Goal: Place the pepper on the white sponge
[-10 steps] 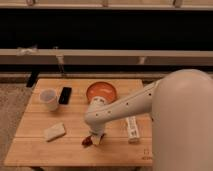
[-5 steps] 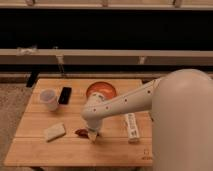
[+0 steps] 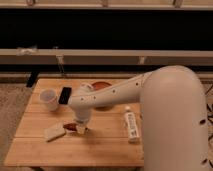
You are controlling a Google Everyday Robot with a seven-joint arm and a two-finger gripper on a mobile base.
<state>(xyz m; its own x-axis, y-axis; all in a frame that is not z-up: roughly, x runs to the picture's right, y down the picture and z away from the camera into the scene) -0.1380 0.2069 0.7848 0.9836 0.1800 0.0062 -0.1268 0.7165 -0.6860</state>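
The dark red-brown pepper (image 3: 71, 126) is at the tip of my gripper (image 3: 79, 128), low over the wooden table (image 3: 75, 150). The gripper hangs from the white arm that reaches in from the right, and it is shut on the pepper. The off-white sponge (image 3: 54, 133) lies flat on the table just to the left of the pepper, nearly touching it. The gripper stands to the right of the sponge, not over it.
A white cup (image 3: 48, 98) and a black phone (image 3: 65, 95) are at the table's back left. An orange bowl (image 3: 102, 86) is mostly hidden behind the arm. A white bottle (image 3: 131, 125) lies on the right. A pale rail runs behind the table.
The gripper has moved left across the table's front, and the pepper has come with it, a short way to right beside the sponge.
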